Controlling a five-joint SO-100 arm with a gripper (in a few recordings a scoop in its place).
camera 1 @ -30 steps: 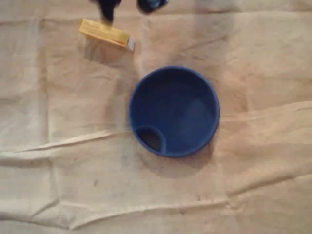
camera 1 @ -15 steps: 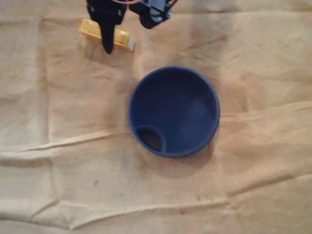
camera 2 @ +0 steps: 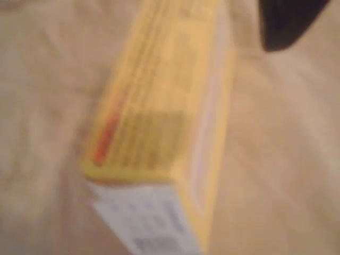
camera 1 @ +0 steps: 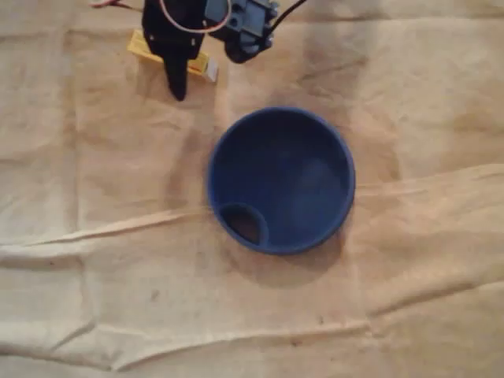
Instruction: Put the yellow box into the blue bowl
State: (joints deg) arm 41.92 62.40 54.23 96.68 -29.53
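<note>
Cloth (camera 1: 94, 299), beige and creased, lay under everything in the overhead view. The blue bowl (camera 1: 281, 179) sat on it near the middle, open side up, with a small round recess at its near-left rim. The yellow box (camera 1: 138, 44) lay flat on the cloth at the far left, toward the top of that picture. It was outside the bowl and well apart from it, its white end turned to the right.

The gripper (camera 1: 201, 67) hung over the box from the far edge. One black finger (camera 1: 178, 79) crossed the box's middle and pointed to the near side, and a blue part of the gripper stood to its right. Whether the fingers were spread or together could not be told.

The wrist view added what the overhead one lacked: the box (camera 2: 159, 106) up close and blurred, with fine print and a red mark on its yellow face and its white end nearest the camera. A dark fingertip (camera 2: 287, 21) showed at the upper right, apart from the box.
</note>
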